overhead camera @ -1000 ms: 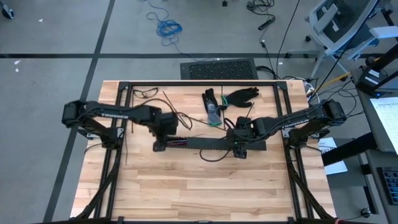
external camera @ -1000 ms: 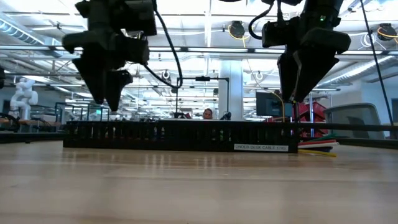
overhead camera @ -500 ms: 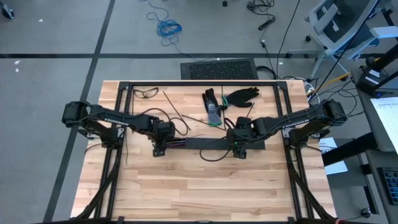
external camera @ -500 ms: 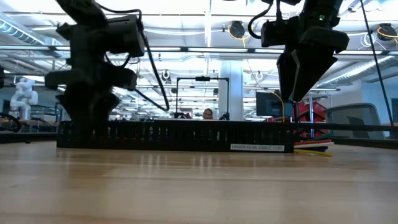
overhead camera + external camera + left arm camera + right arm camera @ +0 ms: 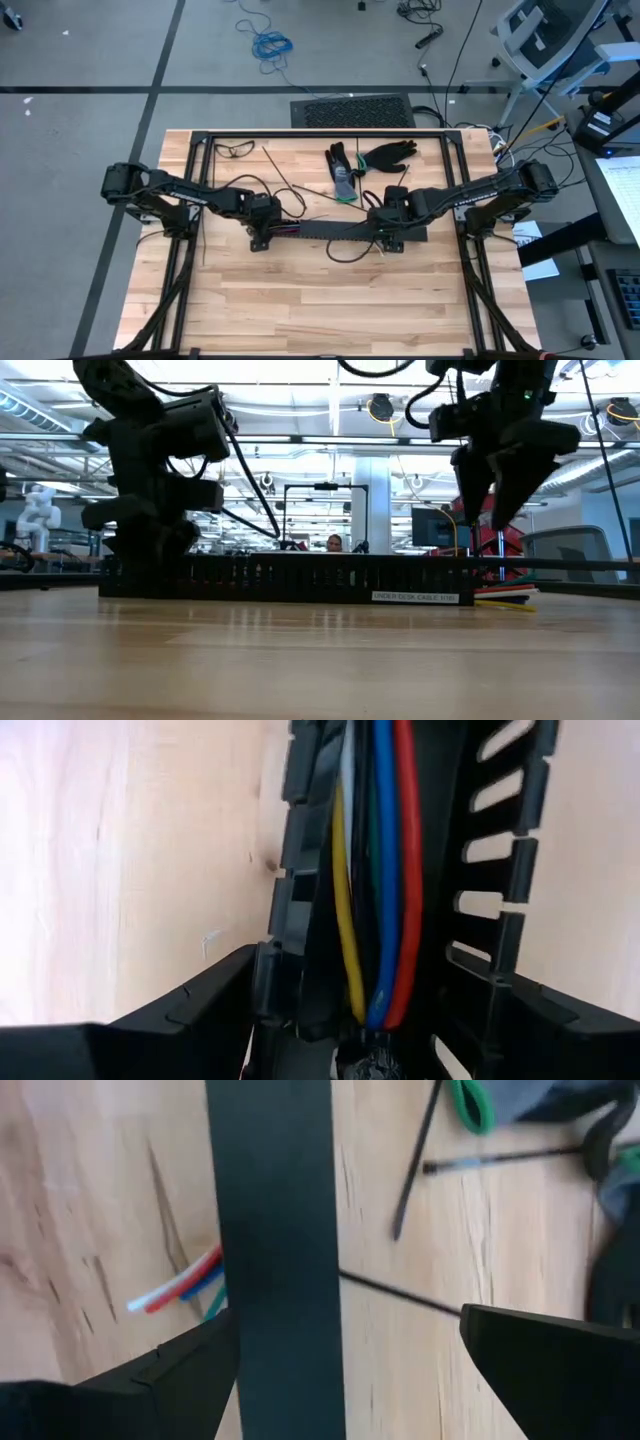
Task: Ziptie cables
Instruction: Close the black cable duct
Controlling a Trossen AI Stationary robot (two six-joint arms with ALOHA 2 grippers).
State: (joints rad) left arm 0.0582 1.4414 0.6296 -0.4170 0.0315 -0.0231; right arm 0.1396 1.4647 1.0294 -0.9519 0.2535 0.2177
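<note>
Cables (image 5: 385, 920) lie inside slotted rail (image 5: 490, 930), their far ends cut off.

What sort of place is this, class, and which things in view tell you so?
Probably a robotics lab or workshop: a large open hall with ceiling ducts, rows of workbenches behind the table, a white robot figure, and loose cords on the concrete floor.

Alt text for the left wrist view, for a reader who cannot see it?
Yellow, blue, red and green wires run inside a long black slotted plastic rail on the pale wooden table. The left gripper straddles the rail, one dark finger on each side.
</note>
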